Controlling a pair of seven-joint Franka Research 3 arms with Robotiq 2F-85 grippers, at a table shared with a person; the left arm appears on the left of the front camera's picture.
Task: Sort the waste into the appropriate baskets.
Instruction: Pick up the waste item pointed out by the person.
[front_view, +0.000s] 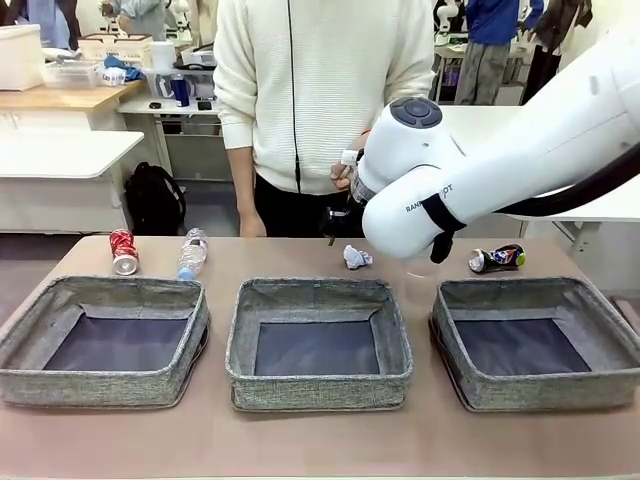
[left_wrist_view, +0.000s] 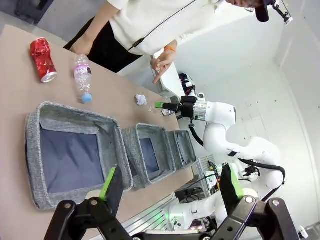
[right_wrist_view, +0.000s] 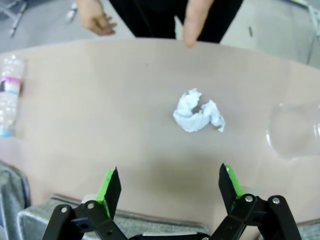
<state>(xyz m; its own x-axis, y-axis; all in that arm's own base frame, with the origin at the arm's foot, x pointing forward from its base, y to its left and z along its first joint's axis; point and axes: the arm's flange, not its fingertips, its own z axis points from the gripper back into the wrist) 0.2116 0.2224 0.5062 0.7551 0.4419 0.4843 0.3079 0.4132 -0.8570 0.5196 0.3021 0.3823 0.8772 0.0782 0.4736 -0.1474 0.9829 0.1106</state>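
The paper ball (right_wrist_view: 197, 112) sits on the table (front_view: 320, 440) just past the middle basket's (front_view: 318, 290) far rim, toward its right corner, touching nothing. The R gripper (right_wrist_view: 168, 176) hovers above that rim, fingers (right_wrist_view: 109, 186) spread wide w/ nothing between them and the ball ahead in the gap. The L gripper (left_wrist_view: 170, 172) hangs high, well left of the middle basket, likewise wide and empty. A person's hand (right_wrist_view: 192, 22) points down from beyond the ball. The clear cup (right_wrist_view: 295, 131) lies near the ball, further right of the middle basket, w/ the dark can (front_view: 497, 259) beyond it. The bottle (front_view: 192, 253) and red can (front_view: 123, 251) lie past the left basket's far rim.

Handling (my guess): the ball looks v. light, soft and squashable, not fragile. Straddle its fat middle, not the loose flap, and close right down; a one-sided nudge prob. skates it away.
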